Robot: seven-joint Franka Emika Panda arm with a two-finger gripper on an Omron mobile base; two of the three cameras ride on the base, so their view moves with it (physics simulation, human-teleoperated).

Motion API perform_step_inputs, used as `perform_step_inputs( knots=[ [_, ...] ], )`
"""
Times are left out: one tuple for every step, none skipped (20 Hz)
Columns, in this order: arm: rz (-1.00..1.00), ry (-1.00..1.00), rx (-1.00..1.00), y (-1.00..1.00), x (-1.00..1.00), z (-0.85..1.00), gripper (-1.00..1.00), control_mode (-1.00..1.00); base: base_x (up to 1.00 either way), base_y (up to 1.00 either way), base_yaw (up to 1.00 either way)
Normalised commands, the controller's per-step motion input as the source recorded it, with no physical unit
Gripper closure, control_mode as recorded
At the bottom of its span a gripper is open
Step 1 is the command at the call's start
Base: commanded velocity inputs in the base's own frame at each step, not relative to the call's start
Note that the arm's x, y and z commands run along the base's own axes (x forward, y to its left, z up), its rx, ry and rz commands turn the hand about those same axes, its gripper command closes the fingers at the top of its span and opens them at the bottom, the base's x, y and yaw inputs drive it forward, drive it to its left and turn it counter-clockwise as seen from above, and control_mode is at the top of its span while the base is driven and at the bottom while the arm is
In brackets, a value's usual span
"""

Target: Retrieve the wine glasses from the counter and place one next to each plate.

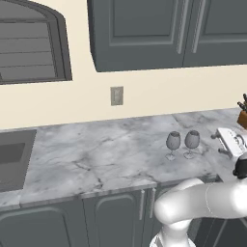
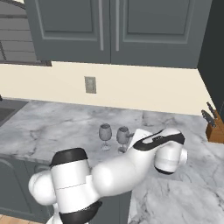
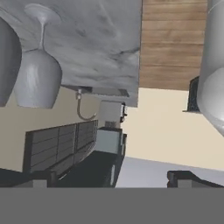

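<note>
Two smoky-grey wine glasses, the left glass [image 1: 173, 141] and the right glass [image 1: 192, 140], stand upright side by side on the marble counter [image 1: 96, 154]. From the other side they show as a pair too [image 2: 105, 131] [image 2: 123, 134]. My gripper [image 1: 218, 144] hovers just right of the right glass, fingers pointing toward it, open and empty. The hand view is rolled over: one glass [image 3: 37, 78] hangs bowl-down at upper left, the other [image 3: 6, 65] is cut by the left edge, and both lie off to the side of the fingertips [image 3: 188, 177]. The plates are out of view.
A built-in sink [image 1: 12, 159] lies at the counter's left end. A wooden knife block [image 2: 214, 127] stands at the far right by the wall. Dark upper cabinets [image 1: 144, 34] hang above, and my white arm [image 2: 118, 170] crosses in front of the counter edge.
</note>
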Motion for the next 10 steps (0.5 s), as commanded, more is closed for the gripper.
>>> perform_step_inputs(
  knots=[
    [-0.04, 0.05, 0.0, -0.07, 0.3, -0.28, -1.0, -1.0, 0.0, 0.0, 0.0],
    [-0.05, 0.09, 0.0, -0.08, 0.29, -0.26, -1.0, -1.0, 0.0, 0.0, 0.0],
    [-0.06, 0.11, 0.0, -0.07, 0.28, -0.26, -1.0, -1.0, 0.0, 0.0, 0.0],
    [-0.08, 0.13, 0.0, -0.04, 0.24, -0.24, -1.0, -1.0, 0.0, 0.0, 0.0],
    [-0.11, 0.13, 0.0, 0.0, 0.21, -0.19, -1.0, -1.0, 0.0, 0.0, 0.0],
    [-0.1, 0.11, 0.0, 0.0, 0.21, -0.18, -1.0, -1.0, 0.0, 0.0, 0.0],
    [-0.09, 0.08, 0.0, 0.0, 0.16, -0.16, -1.0, -1.0, 0.0, 0.0, 0.0],
    [-0.09, 0.07, 0.0, 0.0, 0.13, -0.18, -1.0, -1.0, 0.0, 0.0, 0.0],
    [-0.1, 0.04, 0.0, 0.0, 0.11, -0.17, -1.0, -1.0, 0.0, 0.0, 0.0],
    [-0.12, 0.01, -0.02, 0.0, 0.09, -0.16, -1.0, -1.0, 0.0, 0.0, 0.0]
  ],
)
